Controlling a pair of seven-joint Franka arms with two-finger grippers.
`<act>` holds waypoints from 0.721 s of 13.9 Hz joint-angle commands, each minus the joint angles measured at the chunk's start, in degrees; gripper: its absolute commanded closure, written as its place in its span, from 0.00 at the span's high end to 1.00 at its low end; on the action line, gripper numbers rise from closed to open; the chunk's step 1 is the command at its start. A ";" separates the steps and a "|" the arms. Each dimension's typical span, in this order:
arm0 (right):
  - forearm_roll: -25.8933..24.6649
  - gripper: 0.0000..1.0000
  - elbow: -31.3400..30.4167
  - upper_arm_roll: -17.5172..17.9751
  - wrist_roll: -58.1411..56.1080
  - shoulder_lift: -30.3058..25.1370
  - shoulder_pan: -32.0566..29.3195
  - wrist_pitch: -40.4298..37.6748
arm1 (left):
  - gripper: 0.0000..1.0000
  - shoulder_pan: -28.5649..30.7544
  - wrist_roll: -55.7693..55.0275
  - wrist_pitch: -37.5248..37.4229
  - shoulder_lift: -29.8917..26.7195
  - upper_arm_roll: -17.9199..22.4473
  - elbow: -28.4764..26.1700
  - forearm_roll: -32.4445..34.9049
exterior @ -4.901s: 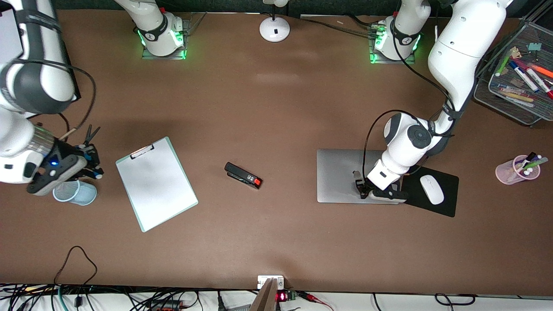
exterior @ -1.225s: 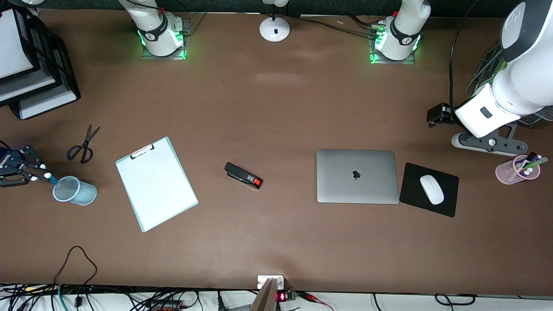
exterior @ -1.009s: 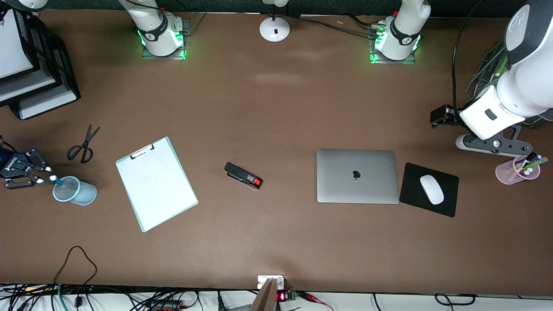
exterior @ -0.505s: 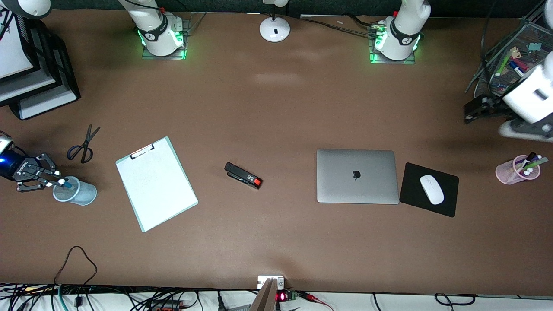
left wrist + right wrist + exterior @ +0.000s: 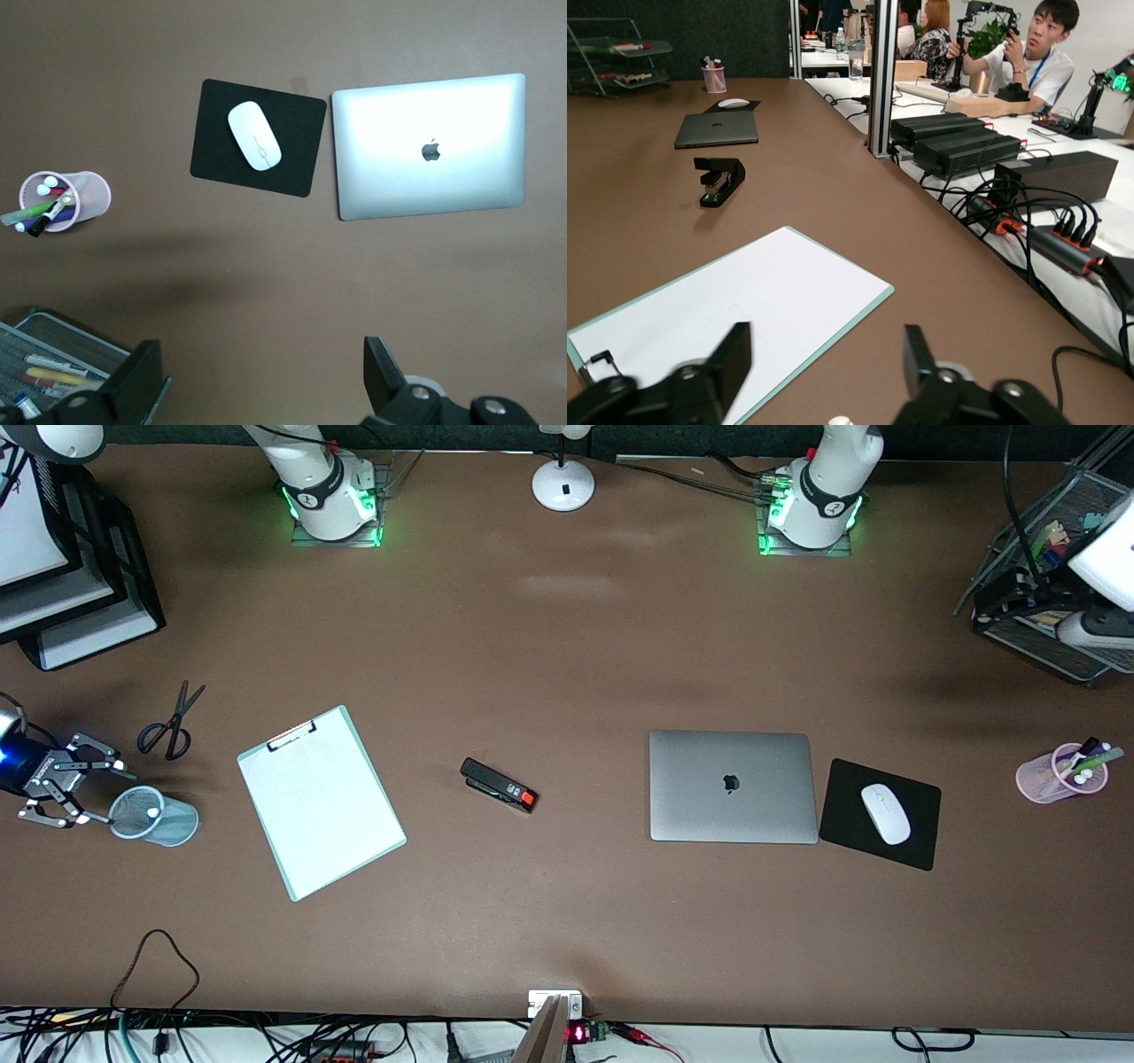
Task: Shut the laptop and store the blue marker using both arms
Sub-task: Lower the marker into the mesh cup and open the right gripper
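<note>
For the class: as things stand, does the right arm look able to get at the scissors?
Probably yes. The right claw is open beside the blue mesh cup, at the right arm's end of the table. The scissors lie flat on the bare table close by, with nothing standing between them.

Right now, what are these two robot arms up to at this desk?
The laptop lies closed. The right gripper sits open beside the blue mesh cup, where the blue marker's white end pokes up inside. The left gripper is open over the wire tray at its end of the table.
</note>
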 commanded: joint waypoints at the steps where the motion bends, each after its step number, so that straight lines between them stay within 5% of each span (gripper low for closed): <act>1: -0.25 1.00 0.83 0.06 3.72 -0.78 0.29 -0.58 | 1.00 -0.96 0.80 1.27 -1.19 1.63 -1.77 -0.51; 10: -11.23 1.00 0.83 -0.11 21.56 -10.88 6.70 1.70 | 1.00 -2.72 0.71 1.18 -0.49 2.78 -0.81 -0.42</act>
